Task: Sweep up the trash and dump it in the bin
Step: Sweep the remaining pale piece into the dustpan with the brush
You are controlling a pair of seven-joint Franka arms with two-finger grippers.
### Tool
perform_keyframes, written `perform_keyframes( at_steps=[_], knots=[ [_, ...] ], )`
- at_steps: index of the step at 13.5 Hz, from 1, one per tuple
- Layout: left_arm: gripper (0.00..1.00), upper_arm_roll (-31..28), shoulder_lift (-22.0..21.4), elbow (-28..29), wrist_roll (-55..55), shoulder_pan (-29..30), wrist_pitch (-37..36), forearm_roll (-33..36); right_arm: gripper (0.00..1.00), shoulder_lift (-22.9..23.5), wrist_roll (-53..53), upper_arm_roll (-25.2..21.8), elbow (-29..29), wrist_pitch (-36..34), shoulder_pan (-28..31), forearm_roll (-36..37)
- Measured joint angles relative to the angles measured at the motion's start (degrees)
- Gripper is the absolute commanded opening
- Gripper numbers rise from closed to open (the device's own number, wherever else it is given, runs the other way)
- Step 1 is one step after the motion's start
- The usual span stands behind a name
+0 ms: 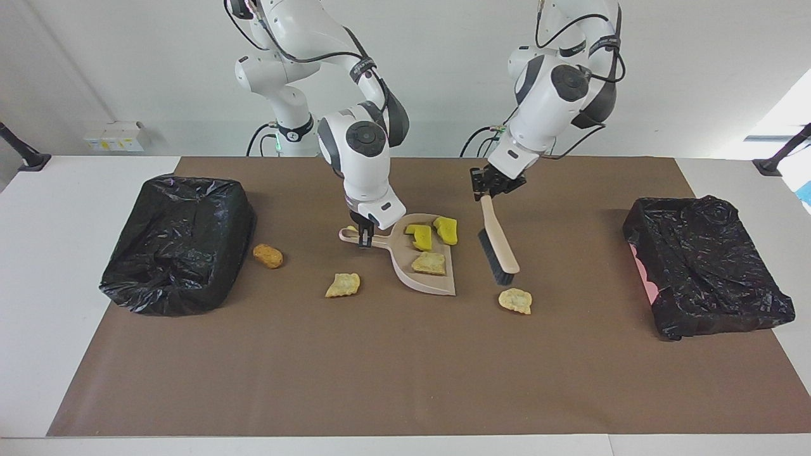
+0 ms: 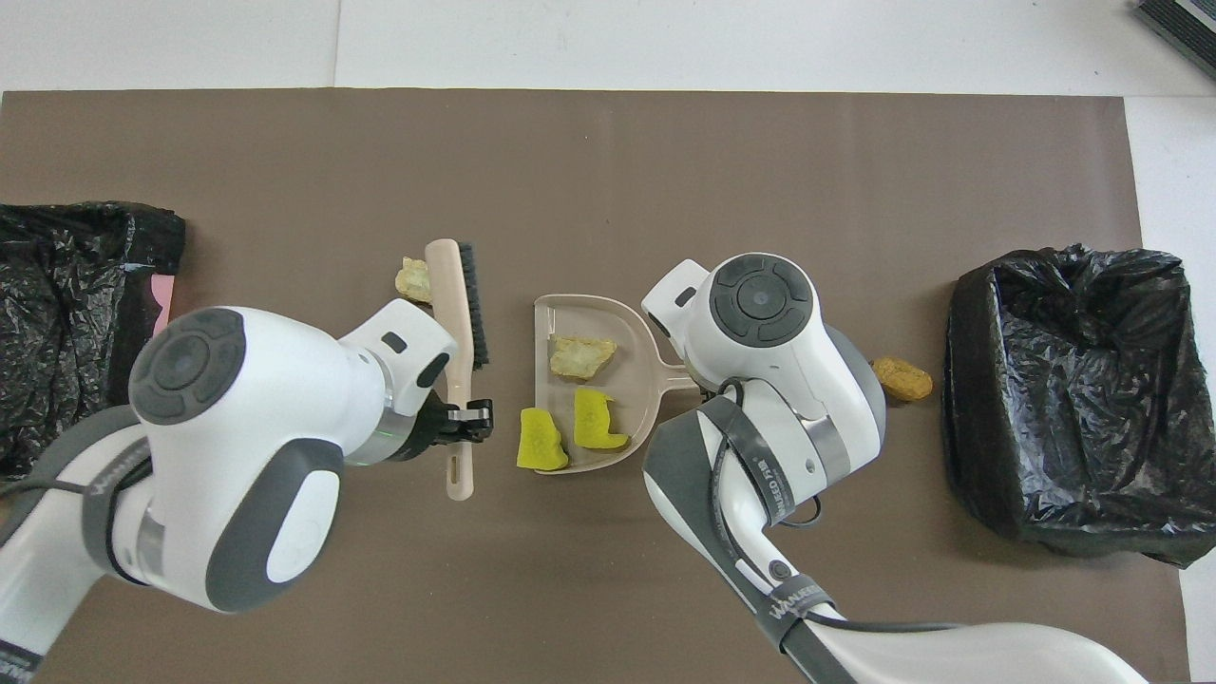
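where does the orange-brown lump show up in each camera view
Facing view: the orange-brown lump lies on the brown mat, right beside the black-lined bin at the picture's left.
Overhead view: the same lump lies at the picture's right, between the right arm and that bin.
Shared landmark: that bin.

The mat (image 1: 405, 367) looks like matt brown paper, smooth and flat. Both bin liners (image 1: 177, 244) are thin black plastic film — crinkled and glossy. The dustpan (image 1: 405, 269) and brush (image 1: 497, 237) look like smooth beige plastic, the bristles dark. The yellow sponge blocks (image 1: 419, 235) look porous — the beige lumps (image 1: 343, 285) rough.
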State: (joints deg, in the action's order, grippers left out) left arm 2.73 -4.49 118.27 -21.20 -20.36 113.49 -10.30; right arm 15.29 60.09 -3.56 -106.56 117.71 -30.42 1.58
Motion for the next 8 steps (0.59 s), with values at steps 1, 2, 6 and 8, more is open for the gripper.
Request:
perform_keyframes(
  at_steps=[1, 2, 6, 8],
  knots=[
    [0.00, 0.0, 0.7, -1.2, 1.5, 1.9, -0.7, 3.1, 0.00, 0.0, 0.0, 0.0, 0.0, 0.0, 0.0, 0.0],
    [0.00, -0.1, 1.5, -1.9, 4.0, 3.6, -0.9, 4.5, 0.00, 0.0, 0.0, 0.0, 0.0, 0.0, 0.0, 0.0],
    [0.00, -0.1, 4.2, -3.6, 16.8, 9.3, -1.9, 14.8, 0.00, 0.0, 0.0, 0.0, 0.0, 0.0, 0.0, 0.0],
    [0.00, -0.1, 6.6, -3.8, 19.3, 9.6, -1.2, 20.3, 0.00, 0.0, -0.1, 0.0, 0.0, 0.0, 0.0, 0.0]
  ],
)
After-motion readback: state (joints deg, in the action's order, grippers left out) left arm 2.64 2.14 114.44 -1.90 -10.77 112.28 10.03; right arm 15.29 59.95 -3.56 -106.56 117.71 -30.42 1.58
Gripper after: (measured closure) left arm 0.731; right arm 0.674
